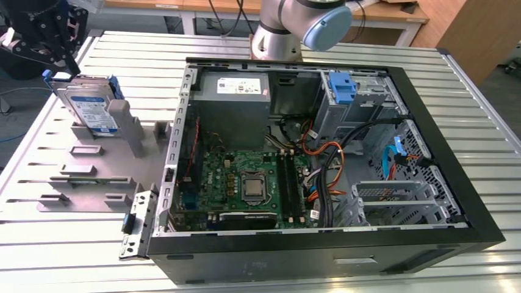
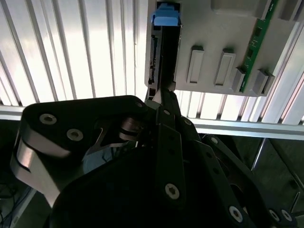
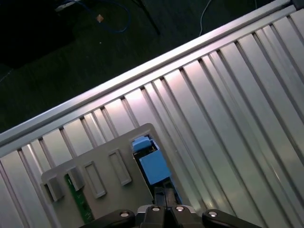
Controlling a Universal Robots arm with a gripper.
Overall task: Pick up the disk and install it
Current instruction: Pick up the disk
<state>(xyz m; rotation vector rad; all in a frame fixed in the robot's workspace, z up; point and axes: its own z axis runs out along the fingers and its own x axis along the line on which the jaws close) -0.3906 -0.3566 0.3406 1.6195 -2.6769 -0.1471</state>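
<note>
Where disk (image 1: pixel 85 105) stands (upright), gripper (image 1: pixel 63 64) hangs — near.

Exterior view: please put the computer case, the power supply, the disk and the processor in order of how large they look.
1. computer case
2. power supply
3. disk, close to the power supply in apparent size, so these two are unsure
4. processor
</note>
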